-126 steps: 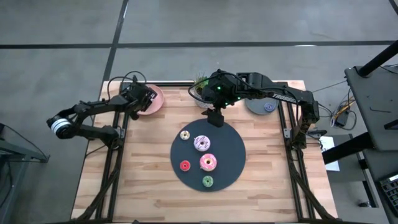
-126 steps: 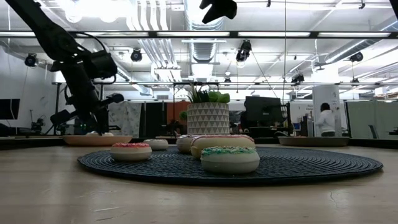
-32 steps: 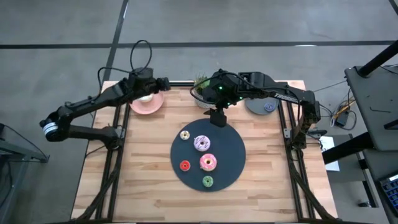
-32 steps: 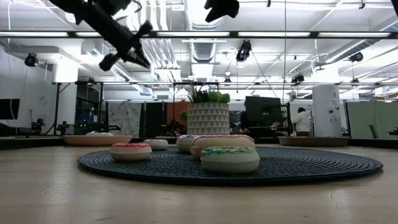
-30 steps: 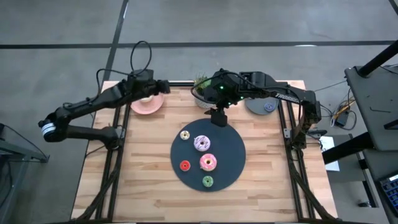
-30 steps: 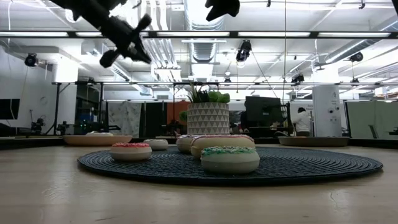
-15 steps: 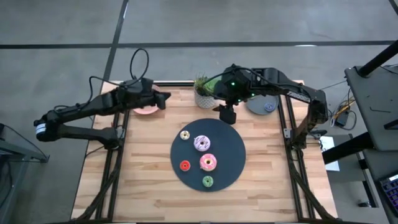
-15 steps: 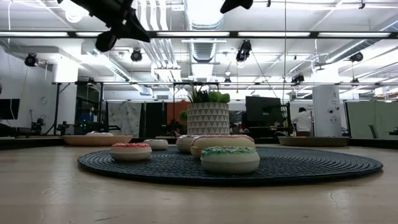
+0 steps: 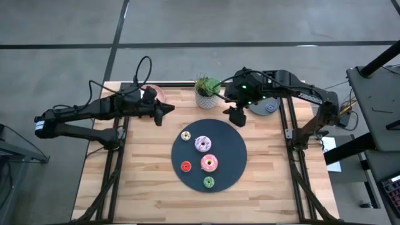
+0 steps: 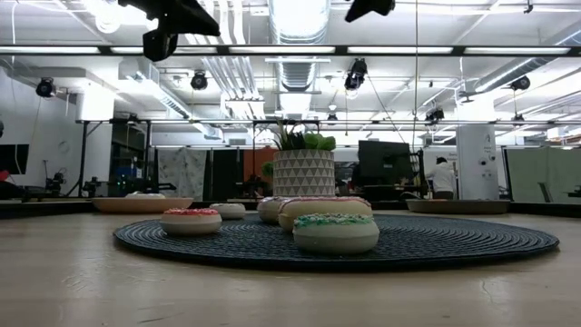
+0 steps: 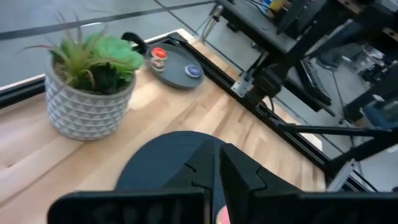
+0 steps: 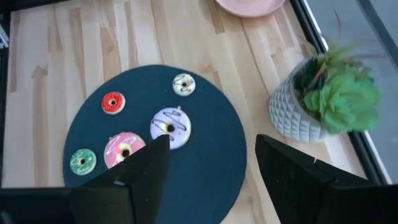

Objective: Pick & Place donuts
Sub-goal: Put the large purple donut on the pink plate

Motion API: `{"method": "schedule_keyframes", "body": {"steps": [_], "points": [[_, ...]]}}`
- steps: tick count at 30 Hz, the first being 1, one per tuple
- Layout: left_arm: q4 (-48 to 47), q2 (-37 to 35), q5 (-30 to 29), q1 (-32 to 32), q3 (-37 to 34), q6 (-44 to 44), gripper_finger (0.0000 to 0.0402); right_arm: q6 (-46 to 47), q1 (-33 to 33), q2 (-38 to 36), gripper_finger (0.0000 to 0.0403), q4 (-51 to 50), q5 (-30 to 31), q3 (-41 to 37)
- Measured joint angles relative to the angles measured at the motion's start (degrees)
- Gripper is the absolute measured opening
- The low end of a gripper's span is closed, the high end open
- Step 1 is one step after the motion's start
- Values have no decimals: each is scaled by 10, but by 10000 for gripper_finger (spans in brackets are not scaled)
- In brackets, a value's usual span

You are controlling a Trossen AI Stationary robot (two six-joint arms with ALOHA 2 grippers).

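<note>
In the high view the left pincer point(image 9: 167, 110) sits left of centre in the upper half of the frame, raised over the wooden surface point(image 9: 144, 169), its fingers pressed together and holding nothing; it partly hides the pink plate point(image 9: 158, 92) at the upper left corner of the surface. Moving right, the large dark round disc point(image 9: 231, 167) lies at the middle of the frame and carries five donuts: a cream donut point(image 9: 185, 135) at its upper left, a purple-white donut point(image 9: 202, 144) just right of that, a red donut point(image 9: 185, 166) at lower left, a pink donut point(image 9: 209, 164) near the centre, and a green donut point(image 9: 209, 182) at the bottom edge. All five lie flat and apart from each other. Above the disc stands a potted plant point(image 9: 207, 94) in a white patterned pot. Right of the pot, the right pincer point(image 9: 236, 117) hangs above the disc's upper right rim with its fingers spread apart and empty. Further right, in the upper right of the surface, a grey plate point(image 9: 263, 109) holds a blue donut point(image 9: 270, 107); the left wrist view shows a second, red donut on plate point(image 11: 158, 54) beside it. In the low view both pincers show only at the top edge, well clear of the donuts.
</note>
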Motion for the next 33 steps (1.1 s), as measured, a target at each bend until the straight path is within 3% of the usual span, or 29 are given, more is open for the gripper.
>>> {"method": "schedule_keyframes", "body": {"steps": [8,12,18,27,33], "points": [[1,-2,3,-4,0,1,0,40,0,-102,226,78,0,-126],[10,-1,45,-7,0,10,0,68,1,-154,226,116,0,-186],[11,5,52,-21,11,33,0,92,1,-212,226,150,-1,-251],[22,28,66,-43,34,132,0,99,1,-230,226,157,-1,-284],[22,37,64,-41,34,65,0,100,1,-230,226,159,-1,-299]]}}
